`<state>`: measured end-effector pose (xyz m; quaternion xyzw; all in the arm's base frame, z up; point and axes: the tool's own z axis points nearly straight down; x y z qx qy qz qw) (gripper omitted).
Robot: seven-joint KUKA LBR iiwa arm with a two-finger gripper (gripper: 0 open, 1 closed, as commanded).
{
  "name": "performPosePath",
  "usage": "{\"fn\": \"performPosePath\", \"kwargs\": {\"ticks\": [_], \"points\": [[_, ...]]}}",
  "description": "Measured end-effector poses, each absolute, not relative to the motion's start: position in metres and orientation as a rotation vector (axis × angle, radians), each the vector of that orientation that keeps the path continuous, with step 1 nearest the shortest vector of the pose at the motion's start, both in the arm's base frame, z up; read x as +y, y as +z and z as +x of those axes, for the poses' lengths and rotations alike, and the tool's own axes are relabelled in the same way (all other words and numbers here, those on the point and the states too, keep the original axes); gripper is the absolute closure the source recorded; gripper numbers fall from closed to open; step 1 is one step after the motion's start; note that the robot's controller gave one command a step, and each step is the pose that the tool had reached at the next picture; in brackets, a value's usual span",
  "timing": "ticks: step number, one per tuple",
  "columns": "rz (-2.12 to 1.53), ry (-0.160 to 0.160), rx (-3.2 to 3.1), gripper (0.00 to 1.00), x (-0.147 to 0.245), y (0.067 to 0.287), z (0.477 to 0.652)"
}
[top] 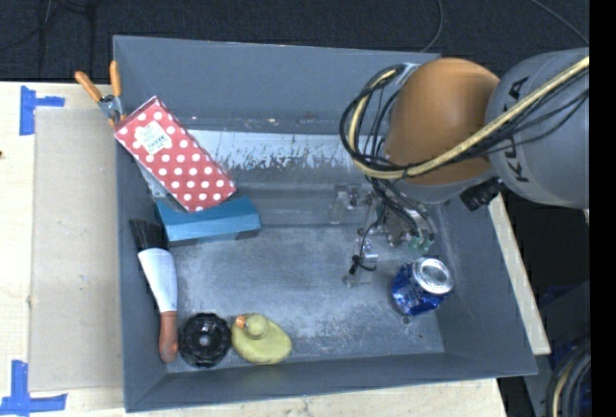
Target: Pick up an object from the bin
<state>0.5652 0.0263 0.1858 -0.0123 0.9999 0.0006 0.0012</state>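
Note:
My gripper hangs below the arm's orange dome, low over the bin's floor a little right of the middle. Just to its right, near the bin's right wall, a crushed blue drinks can lies on its side with its silver top turned up. The gripper stands beside the can, not around it, and I see nothing held in it. The patch of floor directly under the gripper is bare grey metal.
A red box with white dots leans in the back left corner over a blue block. A white-handled brush lies along the left wall. A black round knob and a yellow rubber duck sit at the front left.

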Motion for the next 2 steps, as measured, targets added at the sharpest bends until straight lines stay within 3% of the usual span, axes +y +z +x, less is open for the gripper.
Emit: {"fn": "performPosePath", "kwargs": {"ticks": [1,2], "points": [[-0.075,0.001,3.141,0.00,-0.029,0.127,0.563],[-0.021,0.005,3.146,0.00,-0.083,0.155,0.535]]}}
